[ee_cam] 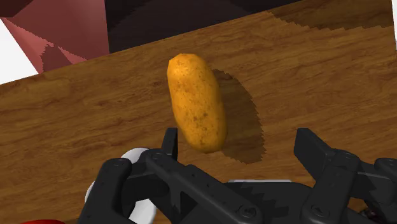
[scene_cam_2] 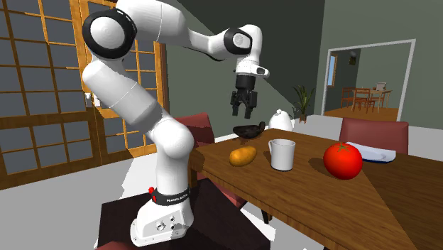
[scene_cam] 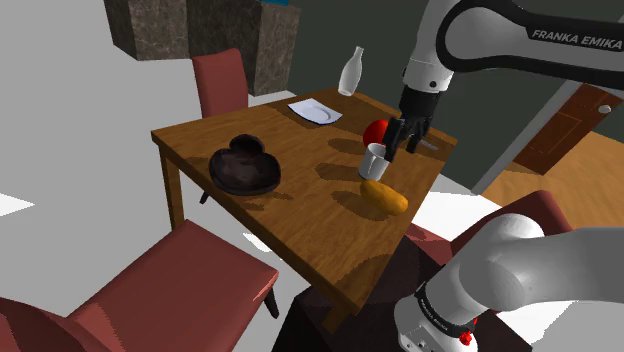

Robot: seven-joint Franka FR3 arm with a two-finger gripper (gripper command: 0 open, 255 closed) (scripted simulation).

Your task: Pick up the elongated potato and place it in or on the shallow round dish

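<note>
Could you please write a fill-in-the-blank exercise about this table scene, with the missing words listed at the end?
1. The gripper is ____ and holds nothing.
2. The white mug stands between the potato and the red ____.
3. The potato lies on the ____, apart from the dark dish.
Missing words: open; tomato; table.

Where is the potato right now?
In the shoulder view, the potato lies on the table, toward its right side, next to the white mug, on the mug's near side.
</note>
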